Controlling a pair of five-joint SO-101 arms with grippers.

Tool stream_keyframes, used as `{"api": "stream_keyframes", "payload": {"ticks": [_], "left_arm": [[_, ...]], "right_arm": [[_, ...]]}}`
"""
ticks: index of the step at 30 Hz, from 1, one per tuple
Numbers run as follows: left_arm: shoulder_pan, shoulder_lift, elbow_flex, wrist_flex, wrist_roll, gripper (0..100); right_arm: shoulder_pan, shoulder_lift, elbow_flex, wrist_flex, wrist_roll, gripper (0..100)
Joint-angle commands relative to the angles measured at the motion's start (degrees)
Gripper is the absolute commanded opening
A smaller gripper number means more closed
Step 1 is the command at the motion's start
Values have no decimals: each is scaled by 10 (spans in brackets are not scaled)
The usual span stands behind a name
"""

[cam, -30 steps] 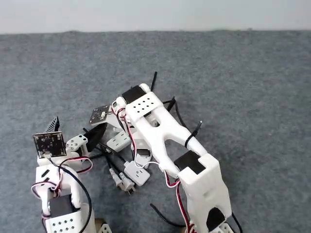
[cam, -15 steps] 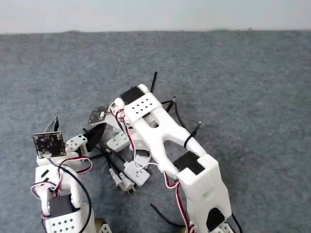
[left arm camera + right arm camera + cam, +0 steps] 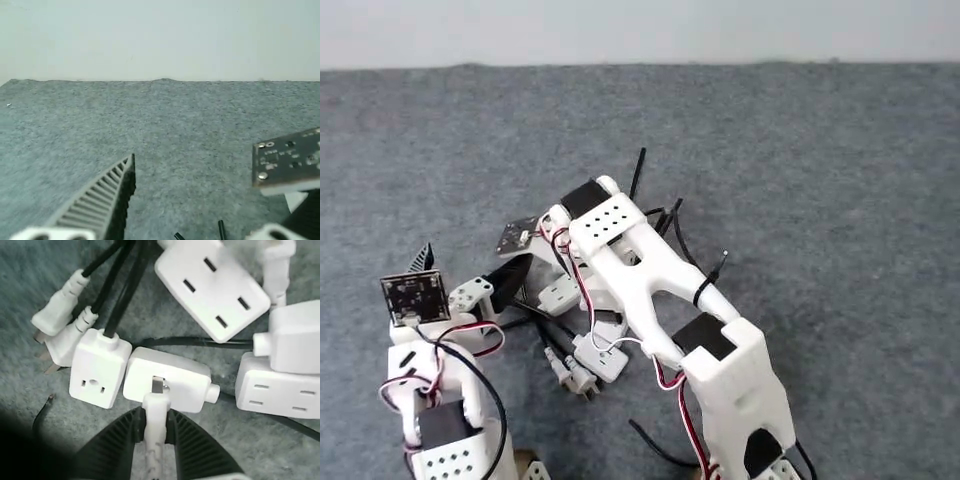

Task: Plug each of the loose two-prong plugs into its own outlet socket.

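My right gripper (image 3: 155,440) is shut on a white two-prong plug (image 3: 154,426). Its metal prong (image 3: 158,385) lies over a white outlet block (image 3: 172,381). Beside that block is a white socket cube (image 3: 97,371) on a black cord. Two loose white plugs (image 3: 59,315) lie next to the cube. A multi-socket strip (image 3: 212,287) and another outlet (image 3: 280,392) lie farther off. From above, the right gripper (image 3: 512,282) hangs low over the pile of outlets (image 3: 602,357) and loose plugs (image 3: 570,372). My left gripper (image 3: 424,258) stands raised to the left of the pile, holding nothing that I can see.
Black cords (image 3: 655,215) fan out around the right arm's wrist on the grey carpet (image 3: 820,180). The right arm's camera board (image 3: 290,160) juts in close to the left gripper (image 3: 117,192). Open carpet stretches to the far wall.
The right arm has shifted slightly left and nearer with the plug in its gripper. The left arm has edged a little left.
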Motion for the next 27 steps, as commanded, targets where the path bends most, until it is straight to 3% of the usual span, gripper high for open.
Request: {"api": "stream_keyframes", "payload": {"ticks": [1, 7, 27], "left_arm": [[-118, -9, -124, 9, 32, 445], [-162, -9, -167, 38, 28, 445], [-164, -9, -170, 42, 25, 445]], "right_arm": [[-105, 43, 2, 10, 12, 9], [-116, 44, -1, 9, 5, 9], [-136, 157, -4, -27, -17, 9]]}}
